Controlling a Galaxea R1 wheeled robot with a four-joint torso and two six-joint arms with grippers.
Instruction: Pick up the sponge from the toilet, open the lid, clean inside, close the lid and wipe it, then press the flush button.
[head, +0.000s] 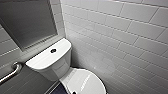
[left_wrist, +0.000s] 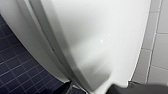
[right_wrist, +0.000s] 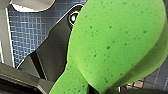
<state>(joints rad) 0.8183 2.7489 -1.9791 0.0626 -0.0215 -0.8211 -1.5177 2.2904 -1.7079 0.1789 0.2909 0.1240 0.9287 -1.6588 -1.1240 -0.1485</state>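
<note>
In the head view a metal grab bar (head: 11, 72) crosses the grey wall at the lower left, and above it hangs a frosted panel (head: 27, 22) in a pale frame. Just right of these stands the toilet (head: 50, 62), its tank against the wall. The flush button (head: 53, 50) sits in the centre of the tank top, well away from its edges. The white lid (head: 86, 82) lies shut over the bowl in front of the tank. A strip of dark floor (head: 55, 90) shows by the left edge of the bowl. White tiled wall (head: 125, 37) rises on the right.

The left wrist view looks closely along the glossy lid (left_wrist: 100, 37), with dark blue floor tiles on one side and white wall tiles on the other. Dark parts of the left gripper (left_wrist: 91, 91) hang near the lid's edge; it is open.

In the right wrist view the sponge (right_wrist: 115, 42), bright green with darker flecks, is pinched at its narrow end by the right gripper (right_wrist: 95, 90), whose jaws are closed on it. It is held in the air above the blue mosaic floor, apart from the white bowl seen beyond it.
</note>
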